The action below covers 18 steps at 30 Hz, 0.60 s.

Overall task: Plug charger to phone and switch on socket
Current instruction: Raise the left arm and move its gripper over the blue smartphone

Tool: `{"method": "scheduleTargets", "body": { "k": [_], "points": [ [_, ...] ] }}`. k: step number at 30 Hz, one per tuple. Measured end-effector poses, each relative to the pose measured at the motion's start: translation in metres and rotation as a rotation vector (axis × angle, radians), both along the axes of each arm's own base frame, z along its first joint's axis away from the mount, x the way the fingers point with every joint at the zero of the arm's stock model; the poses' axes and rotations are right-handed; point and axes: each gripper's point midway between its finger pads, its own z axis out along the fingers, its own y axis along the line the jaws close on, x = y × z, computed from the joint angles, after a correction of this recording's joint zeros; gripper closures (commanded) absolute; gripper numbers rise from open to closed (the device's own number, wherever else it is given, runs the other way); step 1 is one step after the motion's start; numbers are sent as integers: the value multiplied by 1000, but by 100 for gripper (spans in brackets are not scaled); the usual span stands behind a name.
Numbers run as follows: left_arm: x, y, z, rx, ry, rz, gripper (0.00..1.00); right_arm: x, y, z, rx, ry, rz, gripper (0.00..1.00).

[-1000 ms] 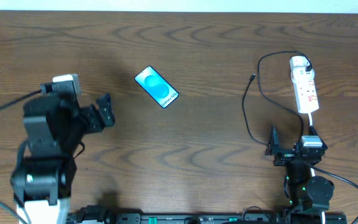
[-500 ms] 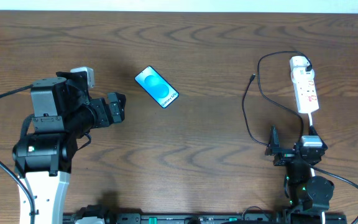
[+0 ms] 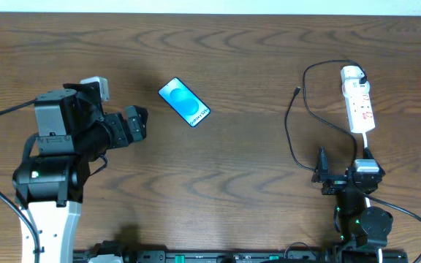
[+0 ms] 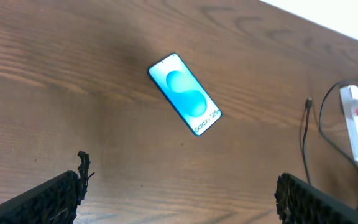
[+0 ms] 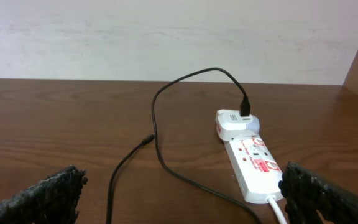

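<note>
The left jaws and the right jaws both stand wide apart and empty. The left pair points at the phone (image 4: 185, 94), and the right pair sits low near the socket (image 3: 358, 100). The phone lies flat and diagonal on the bench (image 3: 232, 168), well apart from the charger (image 3: 292, 139), whose plug tip (image 3: 297, 90) rests loose on the wood. The step looks like securing the phone. Turn the left wrist square to its long sides and leave both short ends free, since the port is too small to see.
</note>
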Motion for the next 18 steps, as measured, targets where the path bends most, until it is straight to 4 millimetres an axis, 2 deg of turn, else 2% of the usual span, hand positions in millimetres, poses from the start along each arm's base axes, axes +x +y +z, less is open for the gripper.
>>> {"method": "scheduleTargets", "body": {
  "k": [9,18],
  "points": [
    [12,11,24,35,40,54,1,0,0,0,0,0,0,1],
    [29,22,25,67,126,104,1,0,0,0,0,0,0,1]
  ]
}}
